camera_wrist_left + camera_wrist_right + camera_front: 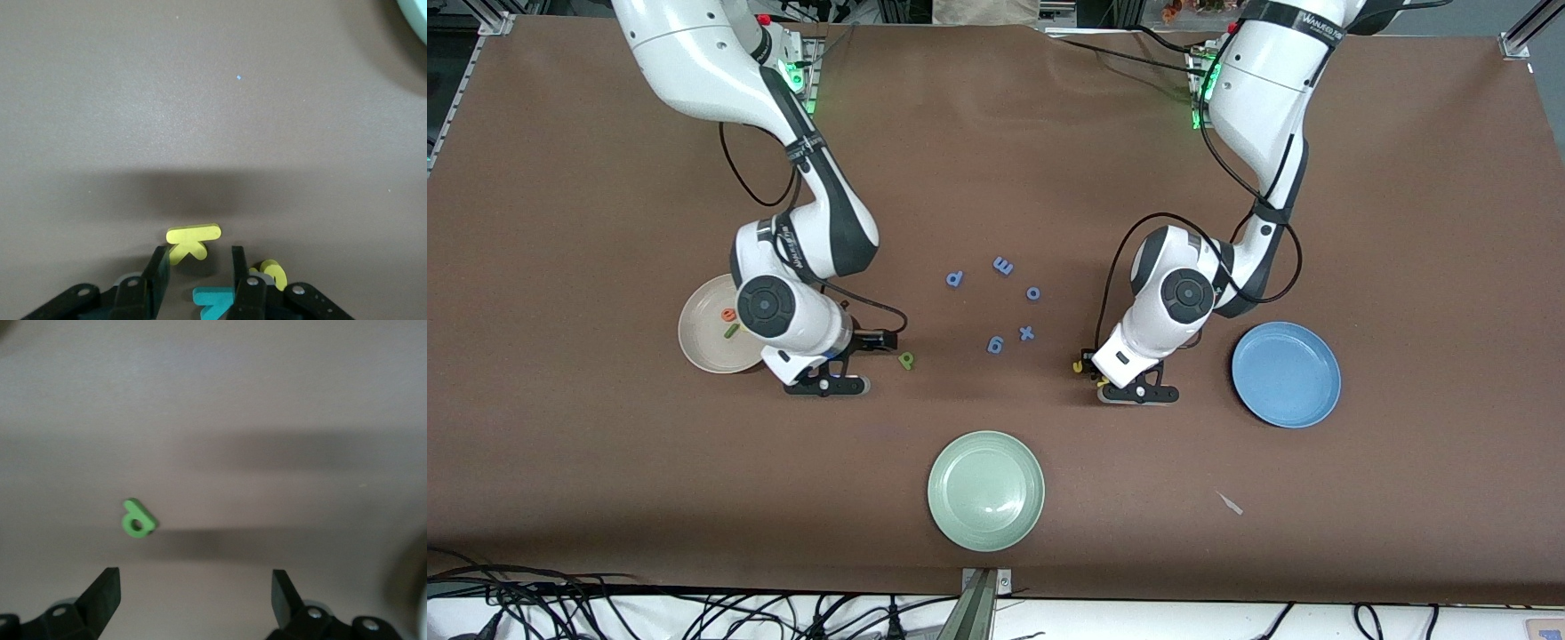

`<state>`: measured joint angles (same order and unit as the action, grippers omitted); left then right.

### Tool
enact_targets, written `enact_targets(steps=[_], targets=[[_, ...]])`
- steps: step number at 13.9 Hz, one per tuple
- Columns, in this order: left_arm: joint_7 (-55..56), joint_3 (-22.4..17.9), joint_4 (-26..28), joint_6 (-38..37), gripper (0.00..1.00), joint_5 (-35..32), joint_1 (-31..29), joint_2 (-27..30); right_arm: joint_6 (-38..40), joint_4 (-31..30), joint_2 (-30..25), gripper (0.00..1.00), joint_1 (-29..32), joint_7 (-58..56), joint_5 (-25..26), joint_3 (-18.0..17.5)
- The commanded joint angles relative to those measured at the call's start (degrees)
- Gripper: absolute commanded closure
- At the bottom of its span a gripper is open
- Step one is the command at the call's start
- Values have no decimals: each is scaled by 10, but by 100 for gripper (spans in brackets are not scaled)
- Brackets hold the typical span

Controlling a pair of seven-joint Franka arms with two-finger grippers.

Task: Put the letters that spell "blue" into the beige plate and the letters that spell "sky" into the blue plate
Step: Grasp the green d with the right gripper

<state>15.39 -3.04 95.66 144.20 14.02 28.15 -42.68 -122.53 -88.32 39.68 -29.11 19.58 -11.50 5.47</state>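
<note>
Left gripper [199, 267] is down low on the table [560, 178] near the blue plate [1286, 373], fingers [157, 270] partly closed around the yellow k [192, 240] but not clearly pinching it yet. The teal y [212, 301] and the yellow s [273, 273] sit right by its fingers. Right gripper [193, 593] hovers next to the beige plate [703, 342], jaws spread wide with nothing in them, green b [137, 519] lying on the table just ahead. Bottom centre of the front view there's a pale green plate [986, 491]. Further up, five blue letters [996, 302] are scattered mid-table. The orange e [728, 314] and thin green l [732, 330] are already in the beige plate.
</note>
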Motion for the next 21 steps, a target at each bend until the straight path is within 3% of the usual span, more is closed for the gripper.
enact_targets(steps=[1,10,11,15,19,21], targets=[[-11,-5,-13,11,53,22,5,-13,-27,34,39,0,-24,48,-9,-1],[-13,-6,-7,14,51,19,4,-18,-83,35,76,0,-38,46,-4,-1],[-14,-5,-6,14,57,16,4,-18,-90,37,80,0,-39,44,-4,-1],[-46,-7,-6,14,100,17,3,-17,-94,37,87,2,-39,34,-5,-2],[-43,-13,-5,7,100,15,1,-3,-94,37,88,31,-41,33,-5,-2],[-47,-14,15,-32,100,13,-22,39,-94,37,91,49,-43,33,-5,-2]])
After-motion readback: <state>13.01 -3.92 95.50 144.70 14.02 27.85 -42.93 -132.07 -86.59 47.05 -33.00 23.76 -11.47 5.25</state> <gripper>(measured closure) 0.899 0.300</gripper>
